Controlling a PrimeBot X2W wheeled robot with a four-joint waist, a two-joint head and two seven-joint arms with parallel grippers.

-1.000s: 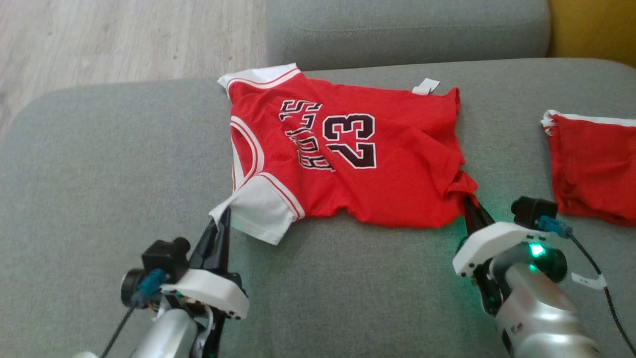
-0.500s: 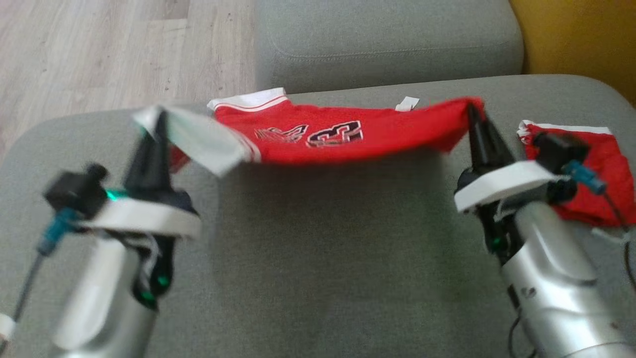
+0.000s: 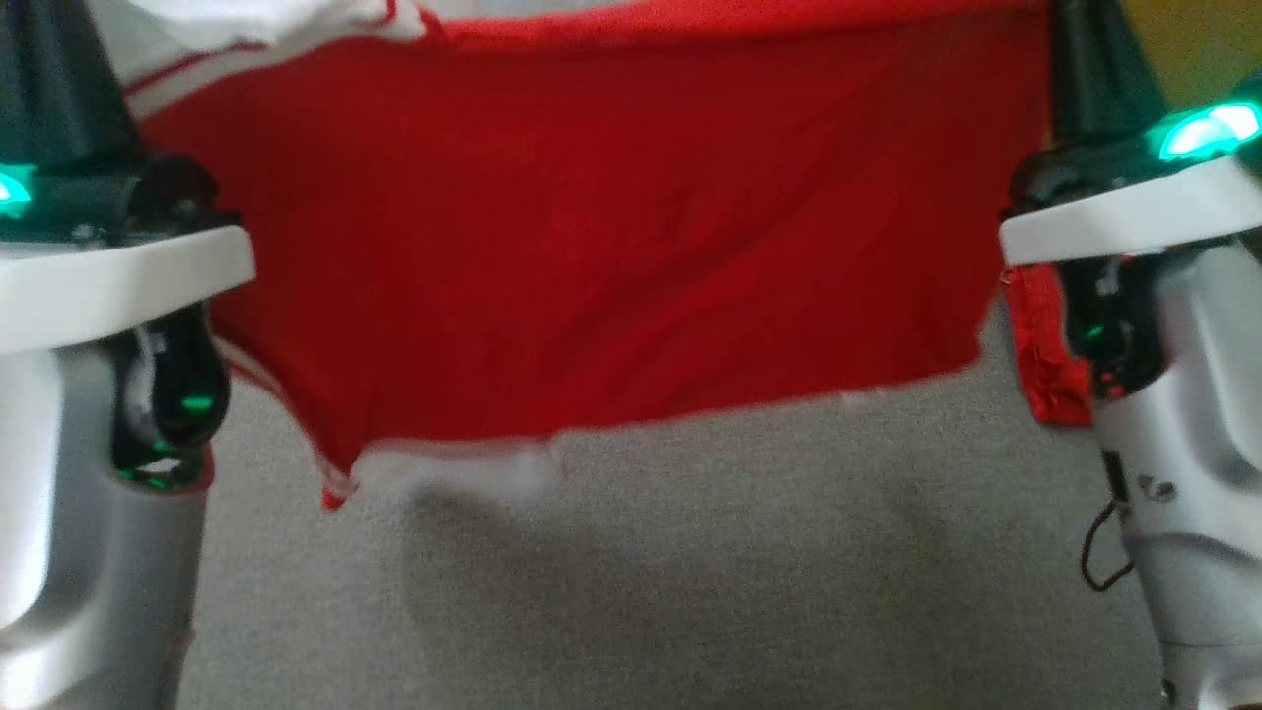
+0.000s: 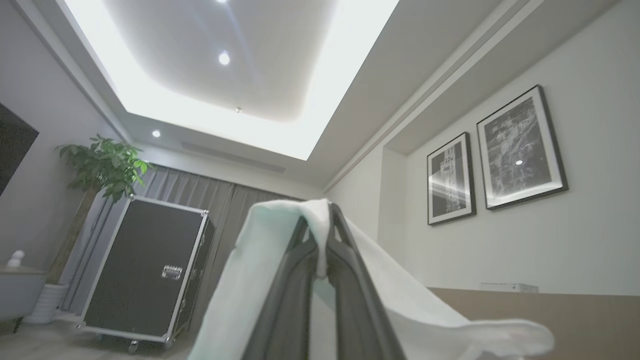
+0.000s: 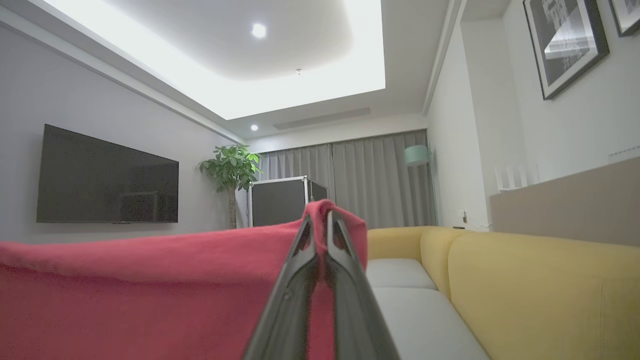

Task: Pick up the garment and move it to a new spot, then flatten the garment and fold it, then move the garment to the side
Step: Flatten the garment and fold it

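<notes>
The garment (image 3: 592, 247), a red jersey with white trim, hangs spread in the air above the grey cushion, its plain red side toward the head camera. My left gripper (image 4: 322, 222) is shut on its white sleeve edge (image 4: 260, 260), with the cloth draped over both fingers. My right gripper (image 5: 320, 220) is shut on a red corner (image 5: 150, 280) of the same garment. In the head view the left gripper's dark fingers (image 3: 59, 89) stand at the upper left and the right gripper's fingers (image 3: 1085, 69) at the upper right, tips cut off by the top edge.
A grey sofa cushion (image 3: 690, 572) lies below the hanging cloth. Another red piece of clothing (image 3: 1045, 355) lies behind my right arm. A yellow sofa (image 5: 525, 290) stands to the right, and a black wheeled case (image 4: 145, 280) and a plant (image 5: 230, 165) farther off.
Both arms have risen with the garment, which went from lying flat on the cushion to hanging stretched between them. The head view has shifted as well.
</notes>
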